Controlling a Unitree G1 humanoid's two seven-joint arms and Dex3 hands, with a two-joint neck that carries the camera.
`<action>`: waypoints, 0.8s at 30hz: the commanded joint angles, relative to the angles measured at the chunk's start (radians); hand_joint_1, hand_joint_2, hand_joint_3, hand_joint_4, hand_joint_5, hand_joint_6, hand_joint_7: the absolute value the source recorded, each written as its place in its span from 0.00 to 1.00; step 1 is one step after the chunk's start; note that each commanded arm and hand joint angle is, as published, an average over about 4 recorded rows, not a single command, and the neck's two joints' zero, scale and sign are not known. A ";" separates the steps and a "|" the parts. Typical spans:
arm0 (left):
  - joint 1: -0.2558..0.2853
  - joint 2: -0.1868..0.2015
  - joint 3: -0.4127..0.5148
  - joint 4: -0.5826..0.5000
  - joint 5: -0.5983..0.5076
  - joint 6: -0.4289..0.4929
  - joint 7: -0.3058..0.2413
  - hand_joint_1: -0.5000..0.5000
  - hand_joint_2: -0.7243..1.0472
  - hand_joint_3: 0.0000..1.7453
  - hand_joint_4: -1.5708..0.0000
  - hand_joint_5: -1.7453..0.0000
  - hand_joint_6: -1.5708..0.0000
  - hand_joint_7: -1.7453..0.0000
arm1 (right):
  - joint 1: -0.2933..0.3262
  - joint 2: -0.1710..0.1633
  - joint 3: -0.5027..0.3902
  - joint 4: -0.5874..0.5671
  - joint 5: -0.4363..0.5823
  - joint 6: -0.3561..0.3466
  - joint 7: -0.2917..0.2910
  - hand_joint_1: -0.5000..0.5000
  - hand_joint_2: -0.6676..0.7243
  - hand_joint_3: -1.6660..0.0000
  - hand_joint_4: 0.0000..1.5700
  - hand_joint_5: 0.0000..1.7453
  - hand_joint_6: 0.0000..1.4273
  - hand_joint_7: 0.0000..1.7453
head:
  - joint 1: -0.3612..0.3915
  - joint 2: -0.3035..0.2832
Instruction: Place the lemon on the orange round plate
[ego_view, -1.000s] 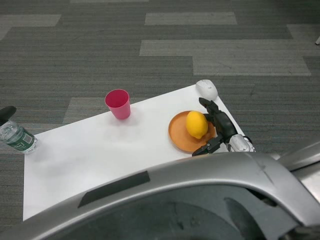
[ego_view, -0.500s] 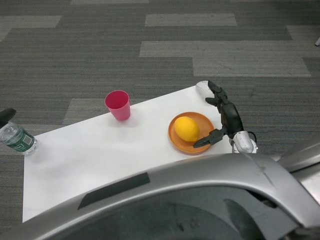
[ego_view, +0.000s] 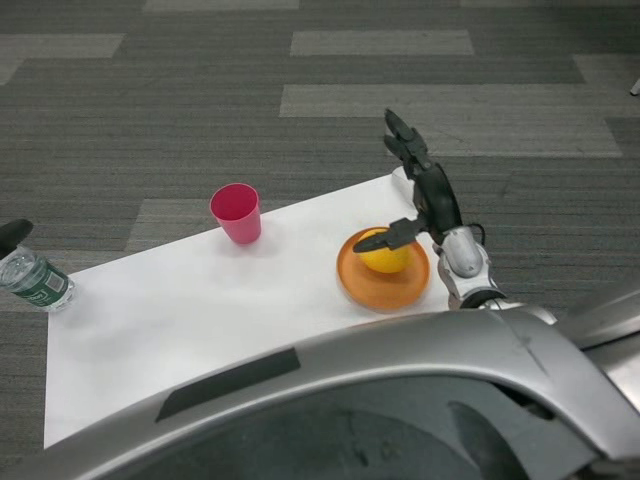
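A white table (ego_view: 200, 310) stands on grey carpet (ego_view: 300, 90) laid in darker and lighter strips. Nearest on the right side of the table lies the orange plate (ego_view: 385, 290), and the lemon (ego_view: 385, 256) sits on it, bright yellow, smooth and oval, toward the plate's far half. The right hand (ego_view: 420, 195) is raised above the plate's far right edge, fingers spread wide and holding nothing; one finger reaches across in front of the lemon, whether touching it I cannot tell. Further left, a pink cup (ego_view: 236, 211) stands upright. At the far left edge is a clear bottle (ego_view: 32, 278)
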 joint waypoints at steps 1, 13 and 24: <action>-0.024 -0.008 0.004 0.001 0.003 0.000 0.003 1.00 0.95 0.05 0.96 1.00 1.00 1.00 | -0.049 -0.004 0.075 -0.053 0.056 0.002 -0.006 0.79 0.36 0.83 0.00 0.28 0.00 0.04 | 0.019 0.004; -0.023 -0.008 0.003 -0.003 0.003 0.000 0.003 1.00 0.95 0.03 0.98 1.00 1.00 1.00 | -0.111 -0.003 0.231 -0.117 0.129 0.002 -0.024 0.83 0.27 0.81 0.00 0.28 0.00 0.04 | 0.255 0.023; -0.014 -0.010 0.001 -0.009 0.004 -0.005 0.003 1.00 0.95 0.05 0.98 1.00 1.00 1.00 | -0.124 0.002 0.253 -0.146 0.136 0.003 -0.039 0.83 0.27 0.79 0.00 0.28 0.00 0.04 | 0.422 0.061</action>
